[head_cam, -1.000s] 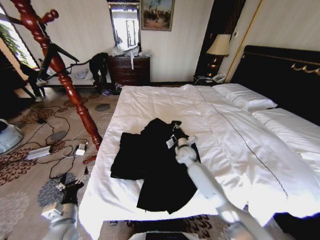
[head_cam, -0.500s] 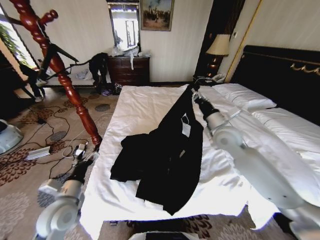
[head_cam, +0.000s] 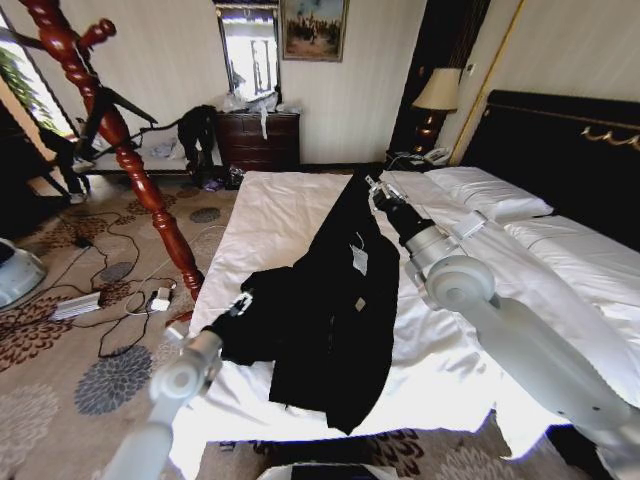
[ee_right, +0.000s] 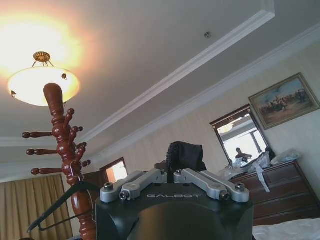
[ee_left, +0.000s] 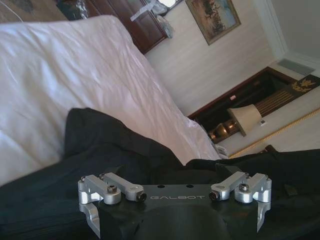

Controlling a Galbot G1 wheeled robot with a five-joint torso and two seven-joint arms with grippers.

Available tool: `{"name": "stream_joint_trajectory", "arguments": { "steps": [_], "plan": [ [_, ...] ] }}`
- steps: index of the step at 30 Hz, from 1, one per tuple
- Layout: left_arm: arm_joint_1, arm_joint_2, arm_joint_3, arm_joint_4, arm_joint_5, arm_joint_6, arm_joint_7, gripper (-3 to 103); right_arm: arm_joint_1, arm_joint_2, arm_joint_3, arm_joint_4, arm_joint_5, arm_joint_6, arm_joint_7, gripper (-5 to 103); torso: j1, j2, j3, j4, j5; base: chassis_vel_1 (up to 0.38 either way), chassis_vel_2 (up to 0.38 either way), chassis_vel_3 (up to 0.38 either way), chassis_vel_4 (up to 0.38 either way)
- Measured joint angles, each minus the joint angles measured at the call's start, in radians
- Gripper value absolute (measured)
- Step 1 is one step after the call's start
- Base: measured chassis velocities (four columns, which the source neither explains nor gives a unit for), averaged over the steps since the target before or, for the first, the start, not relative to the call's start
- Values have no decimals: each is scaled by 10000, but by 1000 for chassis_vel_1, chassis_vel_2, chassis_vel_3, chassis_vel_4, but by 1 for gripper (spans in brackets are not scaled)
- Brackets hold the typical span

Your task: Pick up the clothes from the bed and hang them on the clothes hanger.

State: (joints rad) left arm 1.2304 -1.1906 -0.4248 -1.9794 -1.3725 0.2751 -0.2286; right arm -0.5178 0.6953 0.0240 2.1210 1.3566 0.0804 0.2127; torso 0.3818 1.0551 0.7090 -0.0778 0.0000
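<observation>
While my right gripper (head_cam: 373, 186) pinches the collar end of the large black long-sleeved coat (head_cam: 330, 320), its fingertips are buried in the cloth, links drawn together on a bunched tuft in the right wrist view. Below that grip the coat drapes down onto the wide bed with its plain white duvet (head_cam: 290, 205), two small white tags showing, their print too small to read. My left gripper (ee_left: 175, 220) hangs spread wide over the coat's dark folds, holding nothing. "GALBOT" is printed on both wrists. Beyond my right fingers rises the glossy reddish-brown turned-wood coat stand (ee_right: 65, 150), its base cut off.
</observation>
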Motion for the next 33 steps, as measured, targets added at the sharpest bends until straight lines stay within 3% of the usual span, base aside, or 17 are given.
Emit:
{"name": "stream_joint_trajectory", "arguments": {
  "steps": [4,9,13,24,31,33],
  "plan": [
    [-1121,-676,532,1085,-114,77,94,100,281,149,-190,-88,26,21,-16,1,1,-1,1,-1,1,0,0,0,0],
    [-1677,-1133,874,1691,-106,140,98,100,427,276,-298,-176,26,25,-22,1,0,0,0,-3,3,0,0,0,0],
    [-2296,-1898,1301,2863,222,155,102,100,626,640,-475,-428,-58,41,-58,1,2,-1,0,-2,0,0,0,0,0],
    [-1905,-2010,1053,3015,357,189,304,100,491,758,-247,-577,-207,51,-105,1,1,0,-1,-1,1,0,0,0,0],
    [-1803,-2250,792,3266,189,93,1031,101,442,787,-95,-635,-225,54,-81,1,0,0,-1,1,0,0,0,0,0],
    [-1937,-2417,790,3456,128,73,1145,96,422,748,-64,-594,-215,54,-64,1,0,0,-1,-4,0,0,0,0,0]
  ]
}}
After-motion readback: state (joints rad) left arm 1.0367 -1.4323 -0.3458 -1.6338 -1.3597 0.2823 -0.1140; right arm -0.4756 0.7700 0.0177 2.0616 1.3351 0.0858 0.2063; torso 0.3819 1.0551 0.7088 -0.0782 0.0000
